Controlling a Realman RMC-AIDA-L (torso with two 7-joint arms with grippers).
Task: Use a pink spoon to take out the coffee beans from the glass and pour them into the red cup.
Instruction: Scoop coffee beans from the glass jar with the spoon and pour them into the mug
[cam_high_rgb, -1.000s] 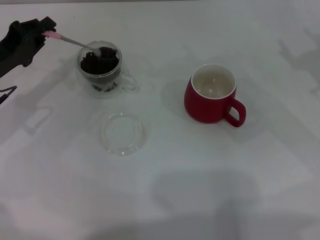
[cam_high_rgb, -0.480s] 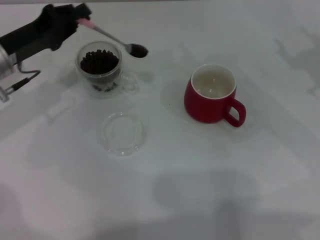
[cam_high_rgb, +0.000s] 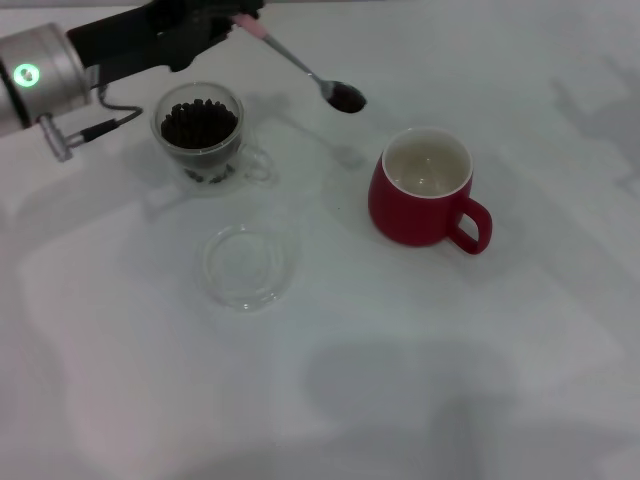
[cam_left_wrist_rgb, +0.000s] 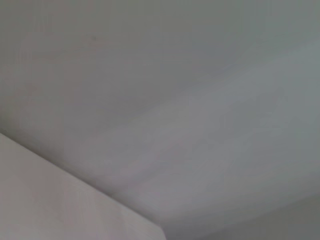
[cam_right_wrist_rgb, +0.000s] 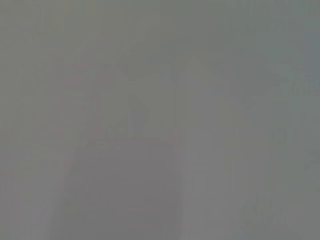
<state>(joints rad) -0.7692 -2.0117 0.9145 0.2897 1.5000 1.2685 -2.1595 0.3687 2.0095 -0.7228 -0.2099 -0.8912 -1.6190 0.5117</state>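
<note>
In the head view my left gripper (cam_high_rgb: 235, 18) is shut on the pink handle of the pink spoon (cam_high_rgb: 300, 66) and holds it in the air. The spoon's metal bowl carries dark coffee beans (cam_high_rgb: 346, 97) and hangs between the glass and the red cup, a little up-left of the cup's rim. The glass (cam_high_rgb: 203, 138), a clear mug with a heap of coffee beans inside, stands at the left. The red cup (cam_high_rgb: 424, 190) stands at the right with a white, empty inside and its handle to the right. My right gripper is out of view.
A shallow clear round glass dish (cam_high_rgb: 246, 265) lies on the white table in front of the glass. The left arm (cam_high_rgb: 60, 70) reaches in from the upper left above the glass. Both wrist views show only plain pale surface.
The left gripper lifted the spoon with beans out of the glass and carried it rightward, from over the glass to near the red cup.
</note>
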